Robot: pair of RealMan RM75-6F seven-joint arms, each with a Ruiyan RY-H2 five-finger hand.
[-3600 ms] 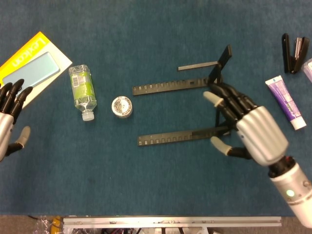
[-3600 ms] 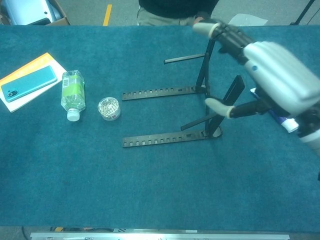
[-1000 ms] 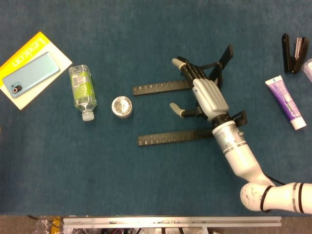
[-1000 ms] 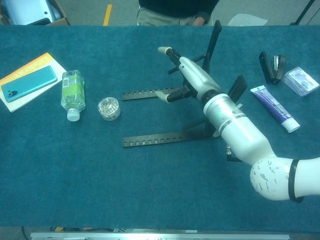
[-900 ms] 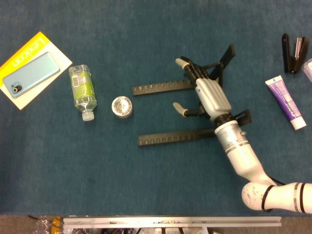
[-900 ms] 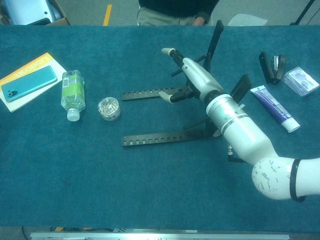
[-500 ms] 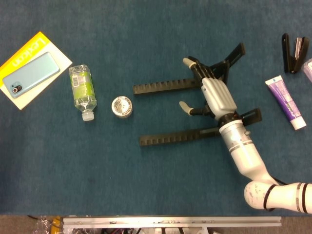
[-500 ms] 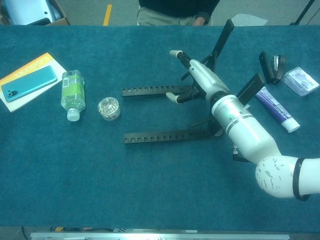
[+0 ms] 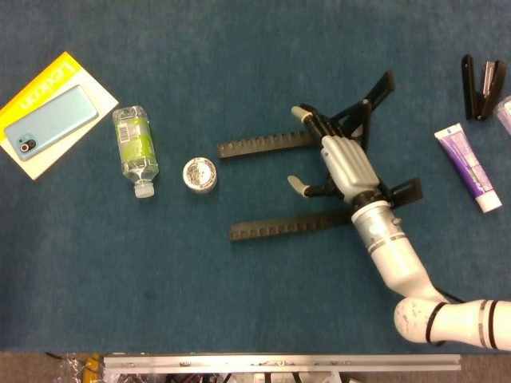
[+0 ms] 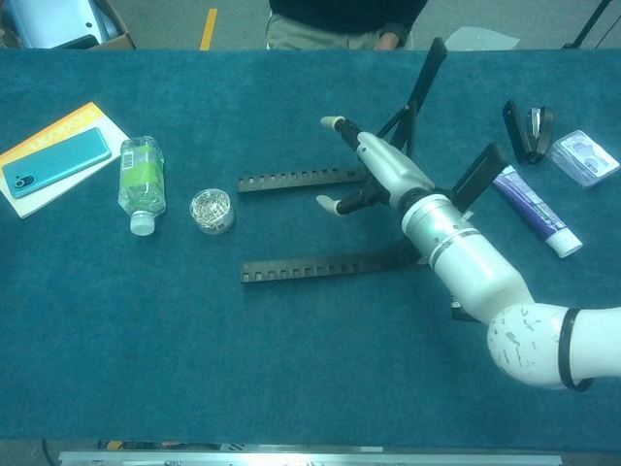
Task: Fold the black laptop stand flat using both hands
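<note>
The black laptop stand lies mid-table with two notched rails, one further back (image 9: 267, 144) (image 10: 301, 179) and one nearer (image 9: 287, 226) (image 10: 320, 265). Its two support arms (image 9: 375, 92) (image 10: 427, 73) still stick up at the right end. My right hand (image 9: 343, 163) (image 10: 383, 175) reaches in between the rails from the right. Its fingers (image 9: 307, 116) are stretched out along a thin strut near the far rail, and the thumb is spread apart over the gap. I see nothing clasped in it. My left hand shows in neither view.
At the far left a teal phone (image 9: 49, 120) lies on a yellow booklet. A green-labelled bottle (image 9: 136, 148) and a small round tin (image 9: 200, 173) lie left of the stand. To the right are a toothpaste tube (image 9: 467, 166) and a black stapler (image 9: 481, 86).
My right hand came down between the stand's rails, slid right, then edged back left in the last half second. The stand's right end and raised arms shifted with it. The left hand left view.
</note>
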